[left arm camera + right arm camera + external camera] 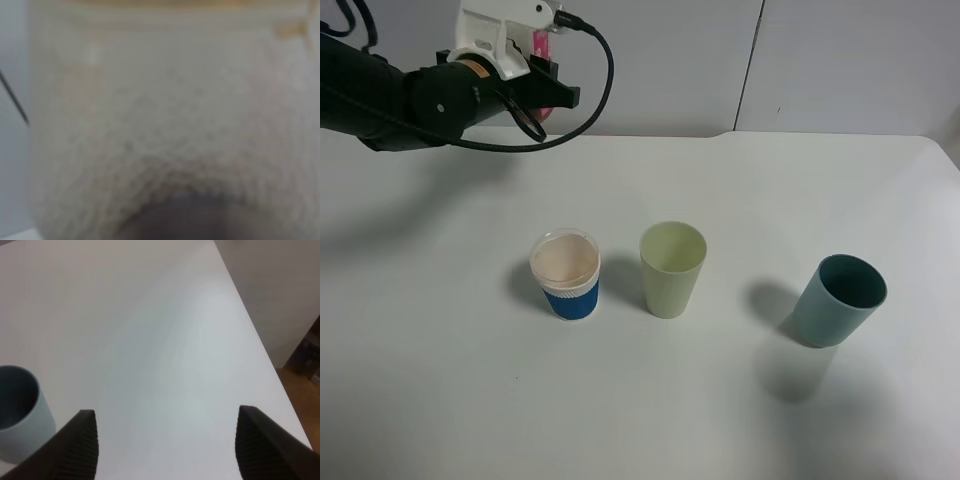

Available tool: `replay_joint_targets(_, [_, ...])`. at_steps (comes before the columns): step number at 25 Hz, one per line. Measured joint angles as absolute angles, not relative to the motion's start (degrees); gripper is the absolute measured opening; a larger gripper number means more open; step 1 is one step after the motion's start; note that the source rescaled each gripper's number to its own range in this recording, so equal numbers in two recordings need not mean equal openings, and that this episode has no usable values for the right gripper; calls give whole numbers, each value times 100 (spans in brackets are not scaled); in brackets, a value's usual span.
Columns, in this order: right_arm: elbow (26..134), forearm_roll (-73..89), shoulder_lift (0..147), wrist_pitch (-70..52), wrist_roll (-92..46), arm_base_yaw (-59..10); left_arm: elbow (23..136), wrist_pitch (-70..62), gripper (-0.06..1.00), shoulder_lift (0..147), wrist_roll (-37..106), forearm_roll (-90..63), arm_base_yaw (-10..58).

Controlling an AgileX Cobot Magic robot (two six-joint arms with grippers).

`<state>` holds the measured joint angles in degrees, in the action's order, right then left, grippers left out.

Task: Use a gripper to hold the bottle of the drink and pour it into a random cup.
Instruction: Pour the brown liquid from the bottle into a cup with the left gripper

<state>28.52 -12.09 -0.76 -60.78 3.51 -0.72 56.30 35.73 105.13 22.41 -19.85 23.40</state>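
Left gripper [546,85] around raised bottle [542,45]

On the table [440,400] three cups stand in a loose row: the sleeved cup [565,275] on the left, the middle cup [672,268] just beside it to the right, and the right-hand tumbler [838,300] well apart, farther right and slightly nearer the front. The left gripper [548,85] hangs above the table's far left part, behind the sleeved cup, with the bottle [542,45] between its jaws.
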Motion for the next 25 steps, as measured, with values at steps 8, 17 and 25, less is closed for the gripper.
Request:
replay_joint_targets(8, [2852, -1209, -76, -6078, 351, -72, 4999, 3152, 0, 9500, 2241, -1764, 2340])
replay_joint_targets(17, [2852, -1209, -76, -6078, 351, -72, 4960, 1949, 0, 8735, 462, 384, 2340])
replay_joint_targets(25, [2852, -1209, -76, -6078, 351, -72, 4960, 1490, 0, 8672, -2671, 3496, 2340])
